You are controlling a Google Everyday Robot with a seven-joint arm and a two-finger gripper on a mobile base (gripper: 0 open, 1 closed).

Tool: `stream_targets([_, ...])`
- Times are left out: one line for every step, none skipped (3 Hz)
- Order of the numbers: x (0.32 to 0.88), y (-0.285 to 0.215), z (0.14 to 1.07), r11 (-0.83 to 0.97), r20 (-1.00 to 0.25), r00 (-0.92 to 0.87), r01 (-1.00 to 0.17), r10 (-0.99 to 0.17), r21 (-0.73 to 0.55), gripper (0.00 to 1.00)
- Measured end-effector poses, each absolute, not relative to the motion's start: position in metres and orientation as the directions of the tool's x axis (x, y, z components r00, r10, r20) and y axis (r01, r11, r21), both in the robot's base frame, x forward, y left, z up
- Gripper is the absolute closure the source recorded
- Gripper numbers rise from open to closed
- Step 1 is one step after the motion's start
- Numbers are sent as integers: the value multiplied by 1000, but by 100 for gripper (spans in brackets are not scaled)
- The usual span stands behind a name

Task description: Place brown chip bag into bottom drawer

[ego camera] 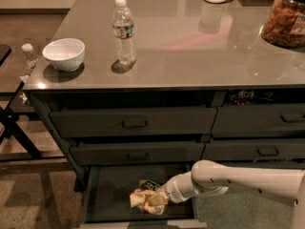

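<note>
Scene: a grey counter [190, 46] over two stacks of dark drawers, seen from above and in front.
Bottom drawer [112, 192]: lowest of the left stack, pulled out, its dark floor showing.
Brown chip bag [143, 199]: crumpled, inside the open drawer, low over its floor towards the right side; whether it rests on the floor cannot be told.
Gripper [158, 197]: at the end of the white arm [238, 178], reaching from the right down into the drawer, right against the bag.
Grip: whether it is clamped on the bag or has let go cannot be told.
Progress: the bag appears to be in the right drawer.
Left to do: release, if not already done, and pull the arm out.
Elsewhere: a white bowl [64, 54], a water bottle [124, 31] and a snack jar [285, 19] on the counter.
</note>
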State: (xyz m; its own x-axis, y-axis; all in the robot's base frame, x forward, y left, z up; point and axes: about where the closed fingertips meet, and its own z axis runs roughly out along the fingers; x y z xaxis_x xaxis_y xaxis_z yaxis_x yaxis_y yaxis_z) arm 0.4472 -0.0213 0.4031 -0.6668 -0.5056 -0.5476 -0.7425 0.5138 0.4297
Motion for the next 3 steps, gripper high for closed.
stream_targets([447,-21,403,514,-548,-667,-742,-506,430,100])
stream_targets([449,-18,378,530,-535,-694,-717,-482,453,100])
stream_targets([461,-23,339,562,-542,-720,-686,-434,461,100])
